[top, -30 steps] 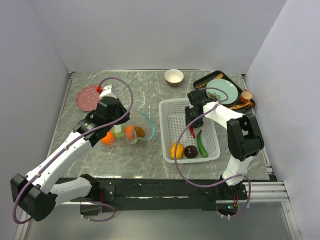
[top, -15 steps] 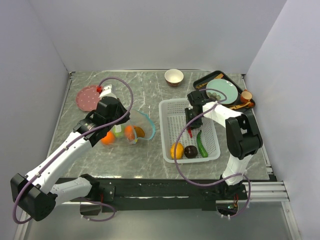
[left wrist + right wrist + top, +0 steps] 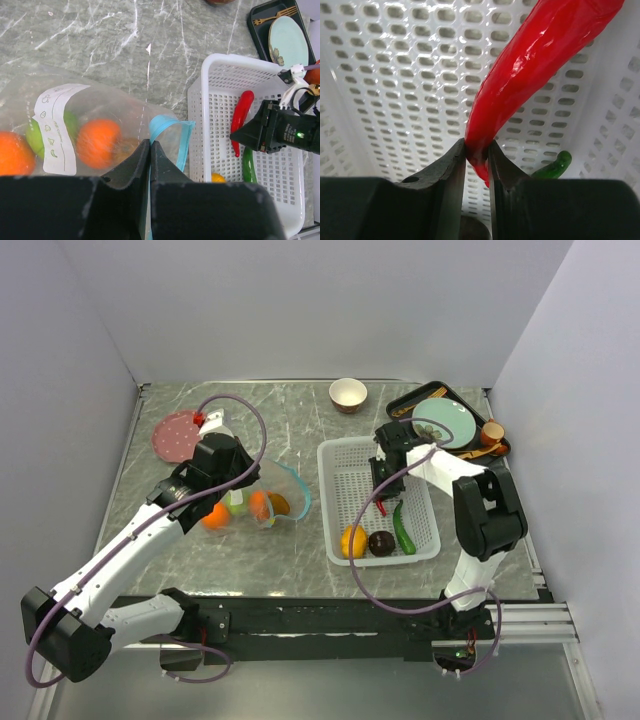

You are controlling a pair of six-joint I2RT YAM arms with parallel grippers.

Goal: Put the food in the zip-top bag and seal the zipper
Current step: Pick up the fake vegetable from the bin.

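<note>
Carrying the red chili [image 3: 530, 75] over to the zip-top bag [image 3: 268, 498] turns on one relation: the bag lies on the desk [image 3: 300, 420] just left of the white basket [image 3: 330, 455], with its teal zipper [image 3: 172, 134] and mouth facing right, toward the basket. The right pincer [image 3: 476, 147] is down inside the basket, its jaws pressed against both sides of the chili's narrow tip. From there the chili's long axis runs away from the pincer, slanting up and to the right in the wrist view. The left pincer [image 3: 150, 145] is nearer the bag and is closed on the clear film at its mouth.

From above, the right arm covers most of the chili, so I cannot tell which end is pinched. The green pepper [image 3: 403, 528] is cut off in the right wrist view. Through the film the fruit shows as round orange, green and brownish shapes.
</note>
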